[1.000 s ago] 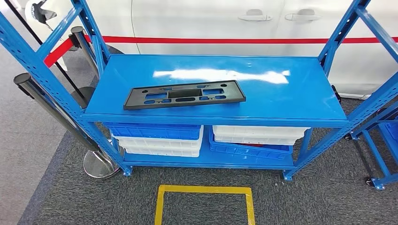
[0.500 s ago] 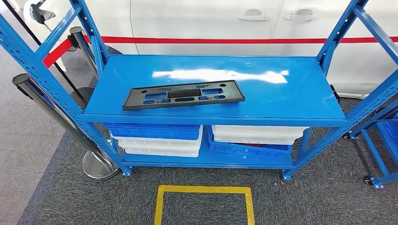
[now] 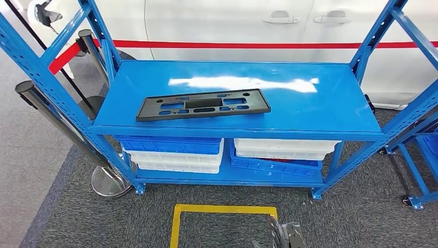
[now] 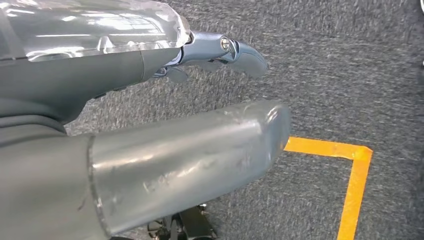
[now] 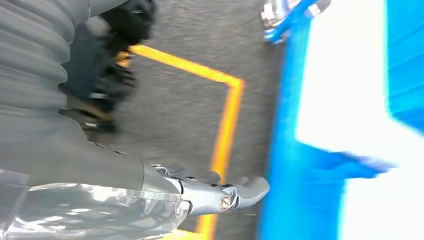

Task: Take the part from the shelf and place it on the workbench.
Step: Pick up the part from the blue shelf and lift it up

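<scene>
The part (image 3: pixel 203 104) is a long, flat black plastic panel with several rectangular and oval cut-outs, lying flat on the top deck of the blue shelf (image 3: pixel 310 111), left of centre and near the front edge, nothing touching it.

Behind the shelf stands a white car (image 3: pixel 232 26) with a red barrier belt in front of it. At the left, chrome posts (image 3: pixel 57 121) carry a red belt. On the grey carpet in front is a yellow tape square (image 3: pixel 225 209).

On the lower deck sit stacked bins (image 3: pixel 173 152) (blue over white at left, white over a tilted blue one at right); their contents cannot be seen.

The right hand (image 3: pixel 286 235) shows at the bottom edge, holding nothing, fingers (image 5: pixel 250 189) extended. The left hand (image 4: pixel 150 150) hangs over the carpet, empty, fingers (image 4: pixel 240 50) apart.
</scene>
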Robot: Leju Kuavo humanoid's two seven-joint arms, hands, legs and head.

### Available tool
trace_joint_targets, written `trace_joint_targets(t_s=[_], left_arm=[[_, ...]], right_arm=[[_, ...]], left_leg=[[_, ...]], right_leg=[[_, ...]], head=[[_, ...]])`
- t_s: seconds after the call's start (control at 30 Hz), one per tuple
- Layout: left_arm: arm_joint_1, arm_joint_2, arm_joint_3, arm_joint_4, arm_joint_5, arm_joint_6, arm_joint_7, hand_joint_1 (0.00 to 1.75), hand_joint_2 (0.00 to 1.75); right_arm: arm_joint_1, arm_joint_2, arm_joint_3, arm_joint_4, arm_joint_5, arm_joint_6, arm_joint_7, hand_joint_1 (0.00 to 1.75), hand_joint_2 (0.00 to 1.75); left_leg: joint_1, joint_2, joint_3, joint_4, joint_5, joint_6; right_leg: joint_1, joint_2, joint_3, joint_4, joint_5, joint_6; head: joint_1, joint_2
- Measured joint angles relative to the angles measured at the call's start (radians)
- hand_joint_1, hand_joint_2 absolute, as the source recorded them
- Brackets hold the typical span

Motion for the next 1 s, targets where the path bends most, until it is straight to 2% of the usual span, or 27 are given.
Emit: trace_joint_targets(t_s=[0.4, 0.47, 0.53, 0.57, 0.6, 0.67, 0.7, 0.73, 0.77, 0.83, 0.87, 0.9, 0.93, 1.0], left_arm=[[-0.013, 0.018, -0.078, 0.023, 0.073, 0.0, -0.065, 0.0, 0.0], [-0.016, 0.024, -0.091, 0.028, 0.085, 0.0, -0.075, 0.0, 0.0], [-0.021, 0.028, -0.103, 0.033, 0.098, 0.0, -0.085, 0.0, 0.0], [-0.024, 0.029, -0.11, 0.035, 0.104, 0.0, -0.09, 0.0, 0.0], [-0.026, 0.029, -0.116, 0.037, 0.112, 0.0, -0.095, 0.0, 0.0], [-0.028, 0.03, -0.129, 0.043, 0.132, 0.0, -0.105, 0.0, 0.0], [-0.029, 0.03, -0.135, 0.047, 0.143, 0.001, -0.109, 0.0, 0.0], [-0.029, 0.03, -0.141, 0.05, 0.155, 0.001, -0.114, 0.0, 0.0], [-0.029, 0.03, -0.147, 0.053, 0.168, 0.002, -0.119, 0.0, 0.0], [-0.03, 0.03, -0.159, 0.058, 0.195, 0.003, -0.127, 0.0, 0.0], [-0.032, 0.031, -0.163, 0.061, 0.206, 0.004, -0.13, 0.0, 0.0], [-0.033, 0.032, -0.165, 0.064, 0.216, 0.005, -0.133, 0.0, 0.0], [-0.034, 0.032, -0.166, 0.066, 0.224, 0.005, -0.136, 0.0, 0.0], [-0.036, 0.033, -0.17, 0.068, 0.235, 0.006, -0.139, 0.0, 0.0]], right_arm=[[-0.047, -0.02, -0.005, -0.404, 0.217, 0.057, -0.069, 0.0, 1.75], [-0.056, -0.023, -0.004, -0.472, 0.252, 0.066, -0.08, 0.0, 1.75], [-0.065, -0.025, -0.003, -0.54, 0.285, 0.075, -0.089, 0.0, 1.75], [-0.071, -0.026, 0.0, -0.573, 0.299, 0.081, -0.092, 0.0, 1.75], [-0.078, -0.027, 0.004, -0.604, 0.311, 0.087, -0.092, 0.0, 1.31], [-0.087, -0.032, 0.017, -0.664, 0.325, 0.106, -0.085, 0.0, 1.31], [-0.09, -0.035, 0.026, -0.692, 0.328, 0.118, -0.079, 0.0, 1.31], [-0.093, -0.039, 0.036, -0.72, 0.329, 0.131, -0.069, 0.0, 1.75], [-0.099, -0.043, 0.047, -0.745, 0.329, 0.143, -0.058, 0.0, 1.75], [-0.114, -0.051, 0.07, -0.796, 0.335, 0.16, -0.035, 0.0, 1.75], [-0.121, -0.054, 0.08, -0.815, 0.345, 0.163, -0.025, 0.0, 1.75], [-0.126, -0.055, 0.089, -0.832, 0.361, 0.16, -0.016, 0.0, 1.75], [-0.129, -0.055, 0.097, -0.844, 0.382, 0.154, -0.008, 0.0, 1.75], [-0.131, -0.056, 0.108, -0.862, 0.44, 0.131, 0.007, 0.0, 1.75]], left_leg=[[-0.001, 0.0, 0.0, 0.003, -0.001, 0.001], [-0.003, 0.0, -0.002, 0.002, 0.0, 0.01], [0.003, 0.003, 0.01, -0.023, 0.013, 0.024], [0.007, 0.005, 0.017, -0.038, 0.021, 0.028], [0.011, 0.006, 0.023, -0.051, 0.028, 0.032], [0.01, 0.008, 0.024, -0.056, 0.03, 0.033], [0.01, 0.008, 0.025, -0.055, 0.029, 0.033], [0.012, 0.007, 0.026, -0.054, 0.026, 0.03], [0.014, 0.005, 0.029, -0.051, 0.022, 0.026], [0.021, 0.002, 0.034, -0.039, 0.008, 0.011], [0.022, 0.001, 0.033, -0.03, -0.001, 0.001], [0.021, 0.001, 0.031, -0.023, -0.008, -0.008], [0.02, 0.0, 0.028, -0.019, -0.012, -0.015], [0.021, 0.0, 0.028, -0.019, -0.014, -0.025]], right_leg=[[-0.002, 0.0, 0.0, -0.002, 0.001, 0.001], [-0.006, -0.001, 0.002, -0.011, 0.006, 0.006], [-0.004, -0.004, 0.004, -0.012, 0.005, 0.012], [-0.002, -0.005, -0.004, 0.006, -0.008, 0.012], [0.001, -0.006, -0.024, 0.047, -0.03, 0.01], [0.0, -0.006, -0.093, 0.173, -0.087, 0.01], [-0.001, -0.006, -0.124, 0.228, -0.101, 0.012], [-0.004, -0.007, -0.142, 0.251, -0.094, 0.014], [-0.006, -0.007, -0.141, 0.235, -0.066, 0.017], [-0.012, -0.008, -0.097, 0.123, 0.011, 0.021], [-0.01, -0.008, -0.073, 0.067, 0.034, 0.021], [-0.008, -0.007, -0.058, 0.032, 0.043, 0.015], [-0.005, -0.006, -0.053, 0.018, 0.039, 0.008], [-0.003, -0.004, -0.057, 0.017, 0.033, -0.013]], head=[[0.0, 0.0], [-0.002, 0.0], [-0.002, 0.0], [0.0, 0.0], [0.003, 0.0], [0.005, 0.0], [0.005, 0.0], [0.005, 0.0], [0.005, 0.0], [0.005, 0.0], [0.007, 0.0], [0.008, 0.0], [0.007, 0.0], [0.003, 0.0]])
